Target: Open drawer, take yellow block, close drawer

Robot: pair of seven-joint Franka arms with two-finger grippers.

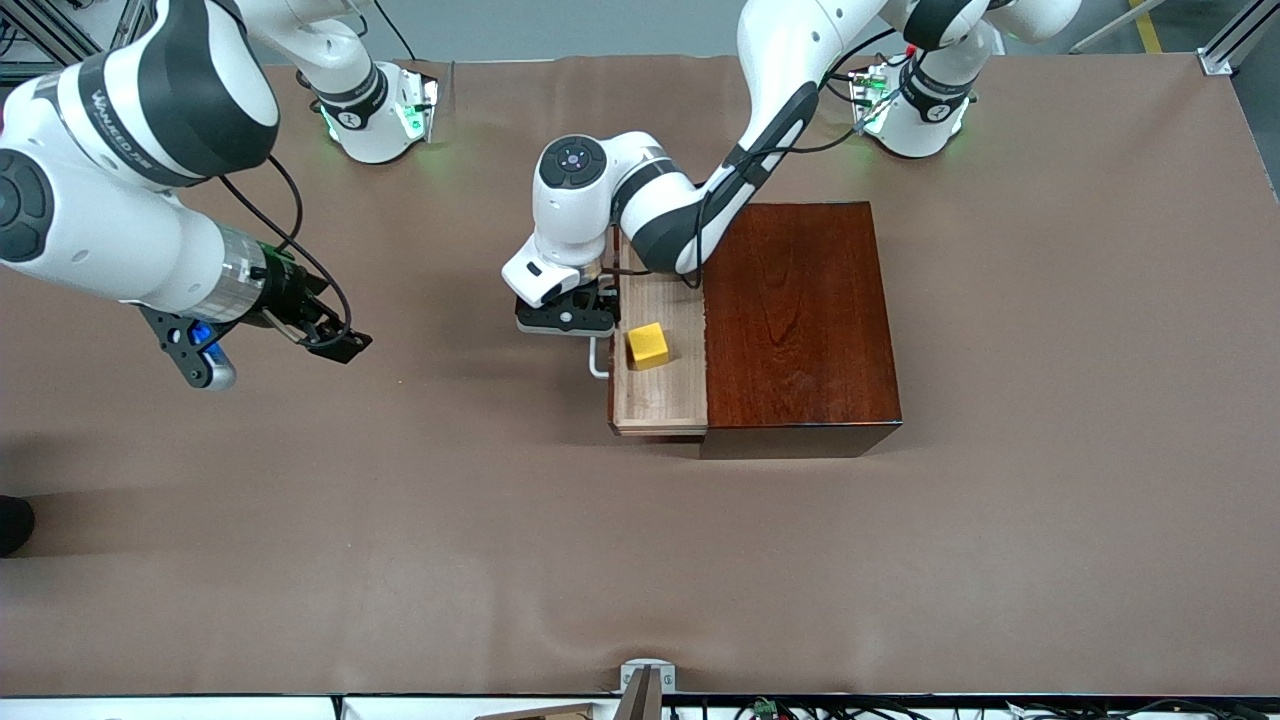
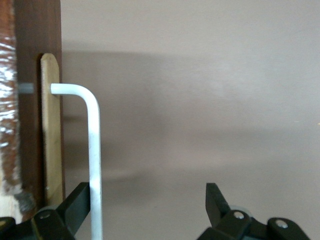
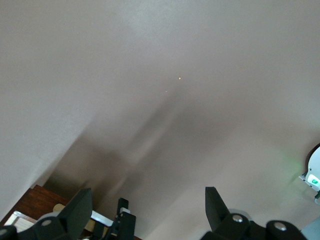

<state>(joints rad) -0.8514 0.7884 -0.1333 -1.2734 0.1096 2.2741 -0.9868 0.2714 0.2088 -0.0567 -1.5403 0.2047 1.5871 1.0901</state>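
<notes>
Drawer (image 1: 660, 385) is pulled partway out of the dark reddish-brown wooden box (image 1: 800, 320), toward the right arm's end of the table (image 1: 640, 560). Yellow block (image 1: 648, 346) sits inside the pale tray, roughly mid-length, clear of the tray walls. White U-shaped handle (image 1: 597, 360) sticks out of the drawer front. Left arm reaches in over the box; left gripper (image 1: 566, 318) is at the handle, just off the drawer front. In the left wrist view the left gripper (image 2: 150, 200) has its jaws spread wide: one finger (image 2: 77, 205) lies against the handle bar (image 2: 94, 160), the second finger (image 2: 216, 200) stands well apart from it, so nothing is clamped. The dark drawer front (image 2: 52, 130) and the light-wood strip on its face show beside the bar. Right gripper (image 1: 335, 340) hangs over bare table toward the right arm's end, well apart from the box, arm waiting. In the right wrist view the right gripper (image 3: 147, 205) has its jaws fully spread, holding nothing; a corner of the box (image 3: 37, 200) and the left gripper show farther off.
</notes>
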